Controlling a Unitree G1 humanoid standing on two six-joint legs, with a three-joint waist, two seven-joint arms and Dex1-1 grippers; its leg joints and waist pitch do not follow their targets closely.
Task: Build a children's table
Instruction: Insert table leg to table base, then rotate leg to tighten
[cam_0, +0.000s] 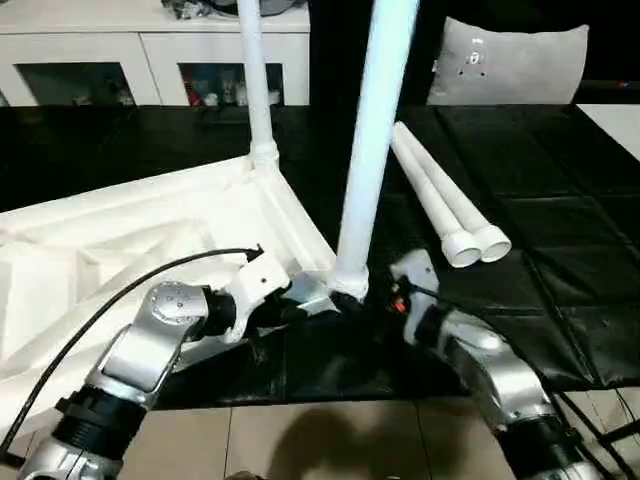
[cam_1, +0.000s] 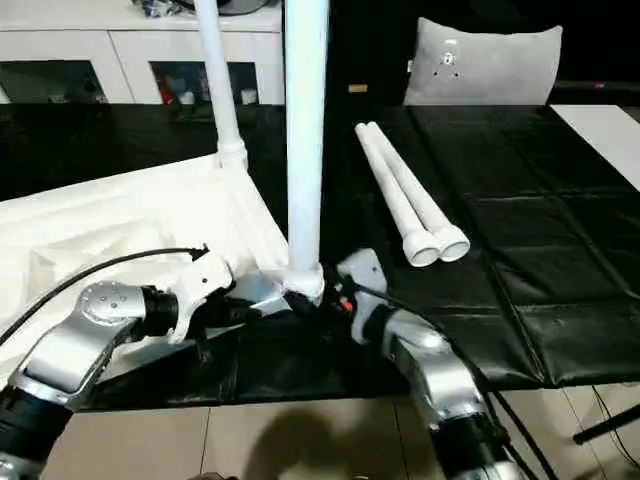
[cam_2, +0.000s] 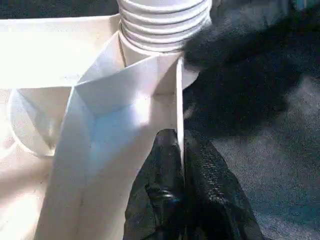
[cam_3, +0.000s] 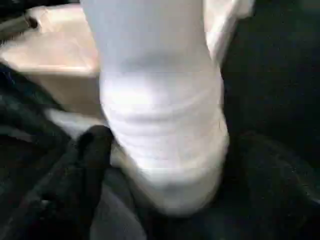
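L wrist: fingers pinching tabletop rim

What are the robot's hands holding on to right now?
The left gripper pinches the thin edge wall of the table top by the near corner. The right gripper clasps the ribbed base of the leg standing there.

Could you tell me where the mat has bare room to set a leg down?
Free: the black mat right of the two loose legs, toward the pillow. Crowded: the near corner of the top, where both grippers meet the upright leg.
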